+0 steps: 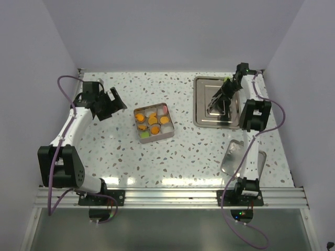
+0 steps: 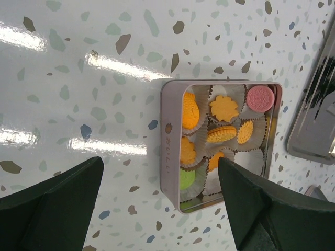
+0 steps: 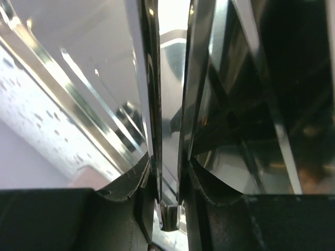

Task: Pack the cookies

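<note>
A pink square tin (image 1: 153, 124) sits mid-table with white paper cups holding the cookies (image 1: 153, 121). The left wrist view shows its side wall (image 2: 168, 137), several orange cookies (image 2: 224, 108), one pink cookie (image 2: 257, 98) and one green cookie (image 2: 187, 179). My left gripper (image 1: 112, 103) hovers left of the tin, open and empty, its jaws (image 2: 159, 163) wide over bare table. My right gripper (image 1: 222, 97) is over the steel tray (image 1: 201, 117) at the back right. It is shut (image 3: 169, 167) on two thin shiny metal blades (image 3: 168, 104) that look like tongs.
A shiny flat metal piece (image 1: 234, 156), perhaps the tin's lid, lies by the right arm near the front right. The steel tray's edge shows at the right of the left wrist view (image 2: 314, 130). Grey walls close in the speckled table on three sides.
</note>
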